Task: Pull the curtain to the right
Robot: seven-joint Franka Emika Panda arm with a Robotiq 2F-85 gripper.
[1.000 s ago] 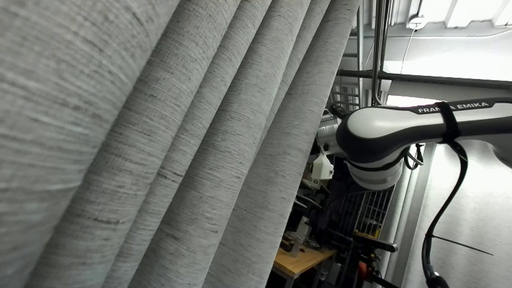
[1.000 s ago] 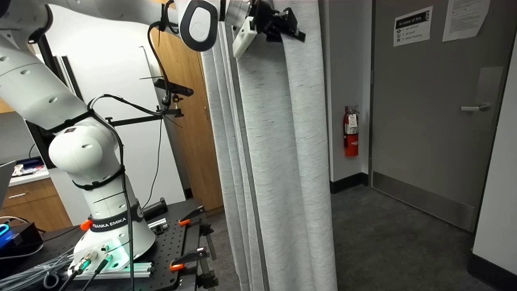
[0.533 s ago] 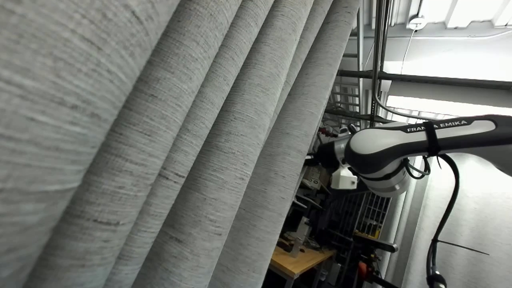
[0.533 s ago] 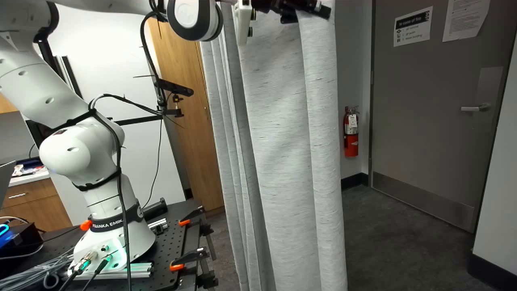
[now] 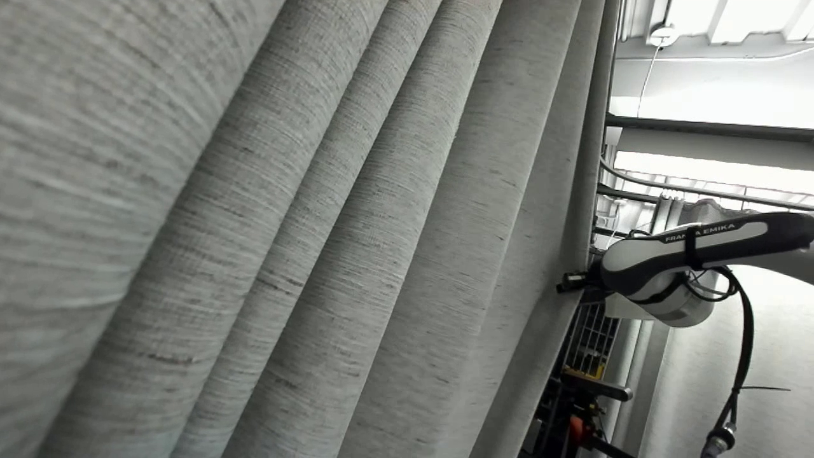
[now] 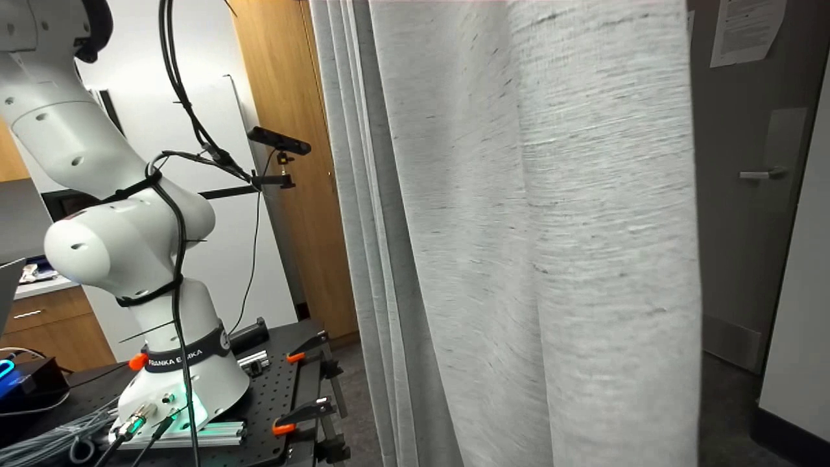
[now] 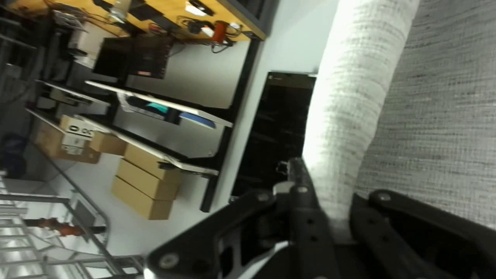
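Observation:
The curtain is a large light grey drape with long folds. It fills the left of this exterior view and hangs across the middle and right of an exterior view. My gripper is at the curtain's edge in an exterior view. It is out of sight above the top edge where the arm's lower links show. In the wrist view my gripper is shut on a bunched edge of the curtain, with one finger on each side. The right fingertip is partly hidden behind the cloth.
A grey door stands behind the curtain's right edge. A black base table with clamps and a small camera on a bracket are near the arm. Shelves and boxes show beyond the gripper in the wrist view.
The gripper and held curtain edge have moved right in both exterior views. The cloth now covers the fire extinguisher and part of the door. The gripper has left an exterior view at the top.

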